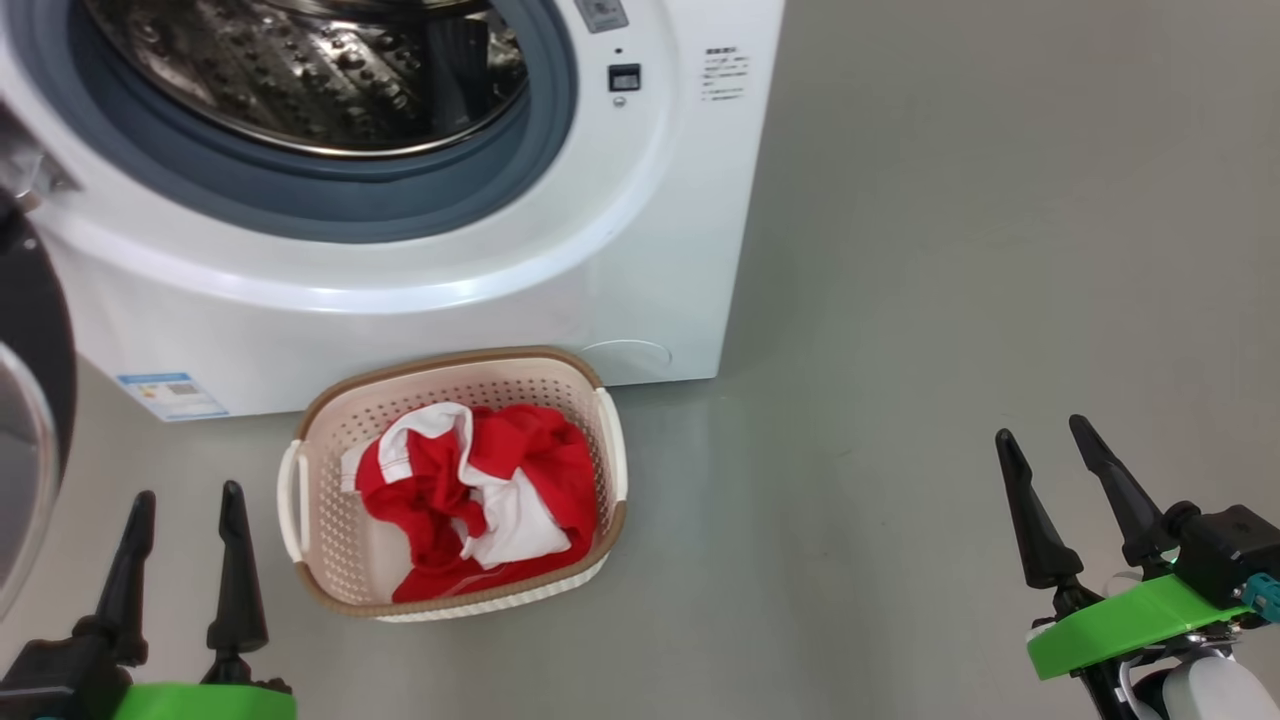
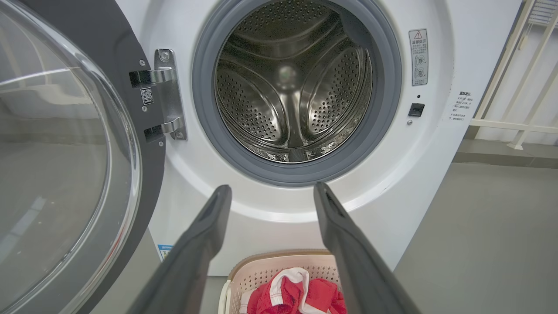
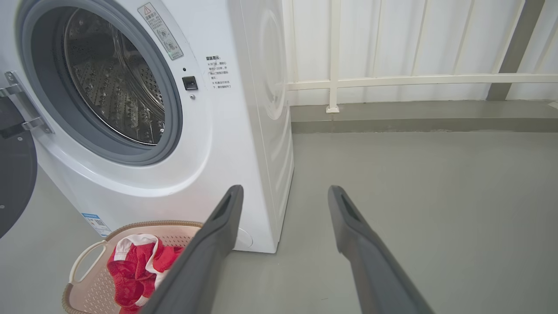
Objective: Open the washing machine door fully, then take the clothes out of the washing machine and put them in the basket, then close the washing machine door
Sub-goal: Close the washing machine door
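Centrally, a white front-loading washing machine is seen on a grey floor, its steel drum exposed. Its black-rimmed glass door is swung wide at the left. A cream perforated basket is set just before it, holding crumpled red-and-white clothes. The left gripper and right gripper are held spread apart, empty.

Dark tapering fingers on left gripper and right gripper — bright green base brackets; teal connector, pale forearm at five o'clock.

Warning-triangle sticker on washing machine
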Tool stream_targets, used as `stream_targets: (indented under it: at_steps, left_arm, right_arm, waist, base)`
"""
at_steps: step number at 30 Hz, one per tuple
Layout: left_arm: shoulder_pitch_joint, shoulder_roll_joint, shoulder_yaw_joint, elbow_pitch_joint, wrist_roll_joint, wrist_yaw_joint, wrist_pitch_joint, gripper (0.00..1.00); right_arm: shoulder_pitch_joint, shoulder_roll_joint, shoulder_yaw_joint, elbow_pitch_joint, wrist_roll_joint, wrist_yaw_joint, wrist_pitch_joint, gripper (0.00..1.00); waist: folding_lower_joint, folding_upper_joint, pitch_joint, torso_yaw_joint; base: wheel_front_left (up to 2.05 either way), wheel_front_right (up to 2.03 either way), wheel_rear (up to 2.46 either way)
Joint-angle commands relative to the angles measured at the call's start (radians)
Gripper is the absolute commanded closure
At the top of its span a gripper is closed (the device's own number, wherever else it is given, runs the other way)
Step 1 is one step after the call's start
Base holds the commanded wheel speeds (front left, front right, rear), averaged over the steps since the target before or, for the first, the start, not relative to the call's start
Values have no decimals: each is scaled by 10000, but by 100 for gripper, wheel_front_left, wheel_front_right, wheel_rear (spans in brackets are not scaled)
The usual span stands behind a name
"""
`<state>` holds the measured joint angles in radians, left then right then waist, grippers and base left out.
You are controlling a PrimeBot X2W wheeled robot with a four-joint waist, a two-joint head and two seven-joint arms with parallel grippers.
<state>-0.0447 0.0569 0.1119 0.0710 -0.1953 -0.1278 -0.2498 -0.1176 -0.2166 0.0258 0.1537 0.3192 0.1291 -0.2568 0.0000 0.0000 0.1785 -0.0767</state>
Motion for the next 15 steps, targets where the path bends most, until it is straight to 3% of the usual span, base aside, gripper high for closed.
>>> stream_targets:
  at_steps: [1, 15]
  left_arm:
    - [-105, 91, 297, -149, -23, -29, -120, 0]
    - [67, -54, 461, -40, -257, -7, -120, 0]
  right_arm:
    - [-58, -186, 285, -239, 75, 16, -49, 0]
    - [-493, -533, 938, -76, 91, 16, -49, 0]
  waist:
    - [0, 0, 4, 184]
    - [0, 0, -113, 1853]
  base:
    - [0, 0, 0]
    - [0, 0, 0]
